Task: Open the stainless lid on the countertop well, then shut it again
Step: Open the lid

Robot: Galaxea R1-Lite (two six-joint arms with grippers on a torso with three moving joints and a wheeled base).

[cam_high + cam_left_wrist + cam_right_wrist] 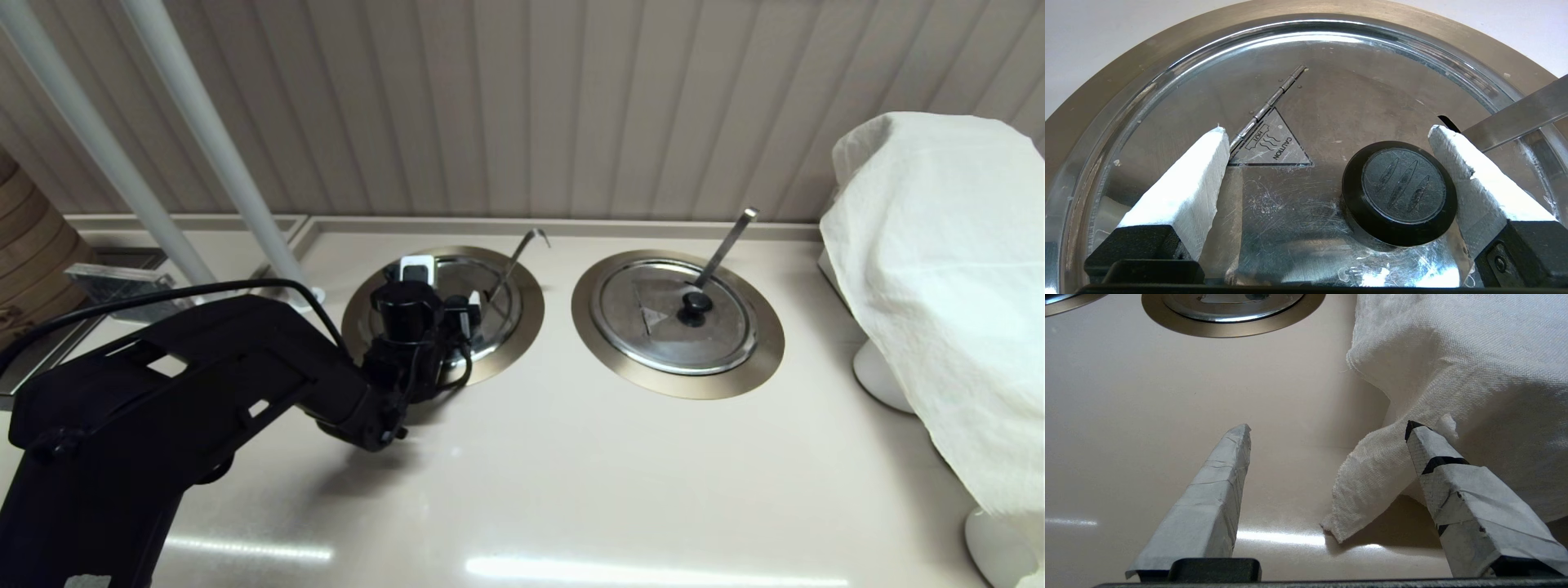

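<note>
The stainless lid (496, 325) (1331, 98) lies flat in the countertop well, inside its wide bronze-steel ring (531, 304) (1106, 81). The thin hook-ended wire handle (517, 258) sticks out through the lid's edge. My left gripper (445, 287) (1327, 130) hangs open just above the lid. The black knob (1399, 192) sits between its white fingers, close beside one finger (1470, 175) and far from the other. The caution triangle (1274, 145) shows near the far finger. My right gripper (1329, 430) is open and empty at the edge of the white cloth, out of the head view.
The twin lid (673, 314) (1229, 306) with the straight flat handle (727, 245) sits in its ring to the right. A white cloth (939, 269) (1453, 367) drapes over something at the right edge. Two white poles (220, 155) stand behind my left arm.
</note>
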